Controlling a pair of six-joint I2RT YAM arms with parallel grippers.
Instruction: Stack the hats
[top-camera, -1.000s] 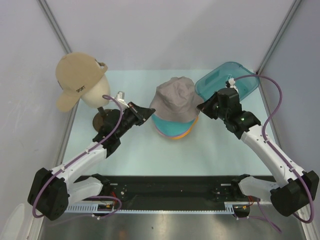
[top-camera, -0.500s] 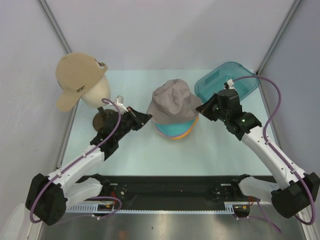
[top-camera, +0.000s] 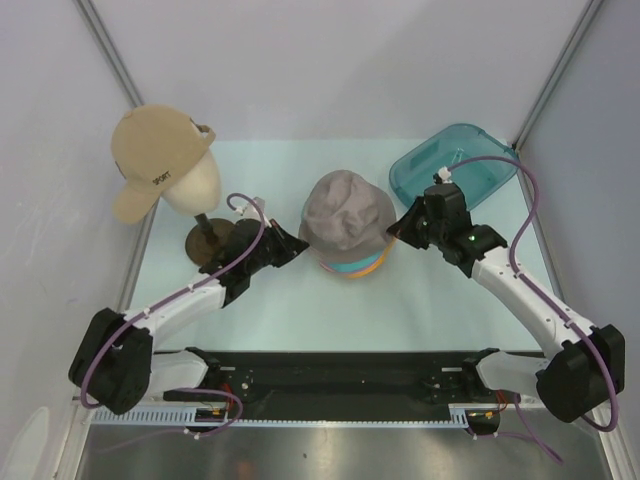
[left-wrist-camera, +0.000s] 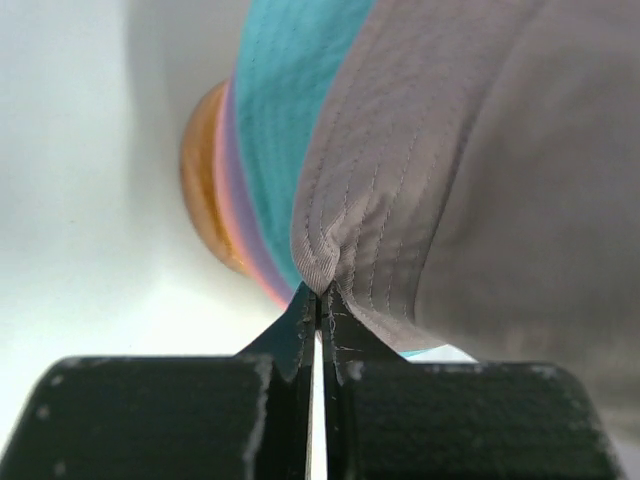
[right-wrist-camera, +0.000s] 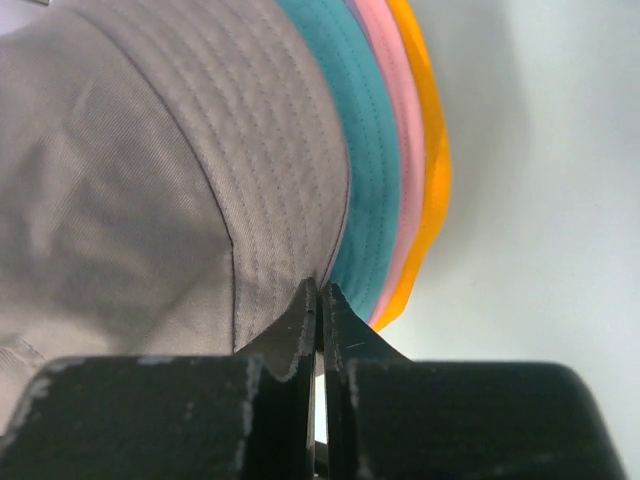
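The grey-taupe hat (top-camera: 345, 212) sits crumpled on top of a pile of hats at the table's middle. Teal (top-camera: 347, 263), pink and yellow-orange (top-camera: 368, 272) brims peek out below it. My left gripper (top-camera: 300, 243) is shut on the grey hat's left brim, and the left wrist view shows the cloth (left-wrist-camera: 350, 200) pinched at the fingertips (left-wrist-camera: 318, 292), with the teal hat (left-wrist-camera: 285, 110), lilac, pink and orange (left-wrist-camera: 200, 170) brims behind. My right gripper (top-camera: 392, 232) is shut on the right brim (right-wrist-camera: 270, 170); its tips (right-wrist-camera: 320, 287) meet the cloth beside the teal (right-wrist-camera: 360, 150), pink and orange (right-wrist-camera: 432, 150) brims.
A cream mannequin head wearing a tan cap (top-camera: 155, 155) stands on a dark round base (top-camera: 208, 240) at the back left, close to my left arm. A clear teal plastic tub (top-camera: 460, 160) lies at the back right behind my right gripper.
The grey hat has come down over the pile and now covers most of the teal hat. Both grippers moved lower with its brim; the left one closed fully.
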